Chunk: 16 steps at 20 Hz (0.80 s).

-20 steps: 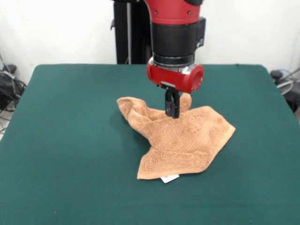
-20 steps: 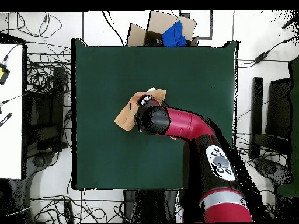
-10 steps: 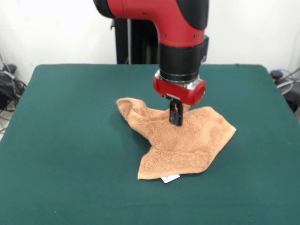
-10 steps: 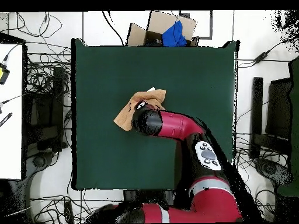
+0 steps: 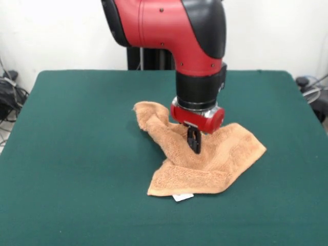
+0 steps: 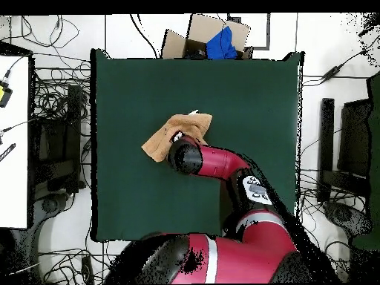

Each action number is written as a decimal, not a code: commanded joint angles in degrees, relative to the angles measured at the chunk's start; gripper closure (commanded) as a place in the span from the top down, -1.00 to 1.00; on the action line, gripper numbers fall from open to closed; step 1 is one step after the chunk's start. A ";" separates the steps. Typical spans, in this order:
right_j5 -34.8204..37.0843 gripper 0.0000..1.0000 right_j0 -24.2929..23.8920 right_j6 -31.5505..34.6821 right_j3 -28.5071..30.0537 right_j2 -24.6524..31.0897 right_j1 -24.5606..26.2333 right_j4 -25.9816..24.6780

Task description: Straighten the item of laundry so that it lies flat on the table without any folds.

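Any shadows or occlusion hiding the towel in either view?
Front view: even, soft light; the towel throws only a faint shadow on the table, and the gripper hides a small patch at the towel's middle. Overhead view: the arm covers the towel's lower-right part, but most of it shows; no glare on the cloth in either view.

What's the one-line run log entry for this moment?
gripper: shut on towel, low over its middle | towel: crumpled, folded, tag at near edge | table: towel not flat
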 commanded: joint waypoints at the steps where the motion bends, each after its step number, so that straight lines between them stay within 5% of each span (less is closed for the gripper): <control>1: -2.16 -1.00 0.61 8.27 0.16 1.98 8.32 2.34; 16: -9.15 -1.00 1.77 16.19 8.00 8.08 11.67 12.13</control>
